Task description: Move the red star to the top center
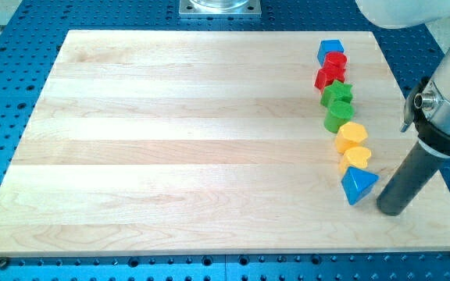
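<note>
While the red star (328, 78) sits near the board's (170, 156) top-right corner, you have the whole job left: top centre is well to its left, nothing shifted that way yet. It touches a red block (335, 61) just above, blue block (330, 50) beyond that; green star (337, 94) just below, then green block (338, 118), two yellow blocks (351, 134) (355, 158), blue triangle (358, 185). My tip (391, 209) stands far below the star, just right of the triangle. No pincer fitted; rod holds nothing.

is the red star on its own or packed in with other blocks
Packed in. The red star sits in the column at the view's right, touching another red block above and the green star below.
</note>
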Robot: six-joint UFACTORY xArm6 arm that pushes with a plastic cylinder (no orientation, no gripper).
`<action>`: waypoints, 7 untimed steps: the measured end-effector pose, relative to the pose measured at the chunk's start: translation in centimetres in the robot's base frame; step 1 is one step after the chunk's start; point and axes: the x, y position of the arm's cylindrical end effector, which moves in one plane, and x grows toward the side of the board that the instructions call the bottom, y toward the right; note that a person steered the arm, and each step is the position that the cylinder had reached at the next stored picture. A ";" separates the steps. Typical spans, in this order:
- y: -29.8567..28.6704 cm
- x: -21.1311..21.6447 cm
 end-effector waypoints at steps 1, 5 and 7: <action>0.0 0.0; 0.2 0.5; 0.6 0.5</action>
